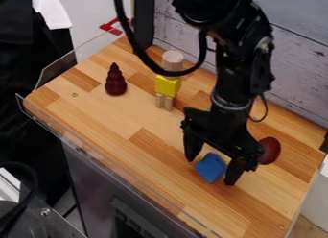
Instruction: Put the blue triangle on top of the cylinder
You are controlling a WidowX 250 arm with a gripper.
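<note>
Along the near side of the light-and-dark wooden butcher-block tabletop (96, 107) runs a clear plastic guard (70, 142). Behind it, on the near part of the wood, lies the blue triangle block (211, 168), off the cylinder and set between the fingers of the black two-finger gripper (210, 172). Those fingers are spread, one to each side of the block, and the gripper hangs low over the wood. A smooth, dark red oval piece (270, 150) sits just beside the gripper, on the right of the view. Farther back, near the middle, stands an upright stack: two small, pale wooden legs (164, 101), a bright yellow block (167, 86) on them, and a pale wooden cylinder (172, 60) on top. A black cable (150, 64) loops down in front of this stack. To its left stands a dark red, tiered cone (115, 80), well apart from the gripper, and beyond everything rises a whitewashed plank wall (298, 54)
</note>
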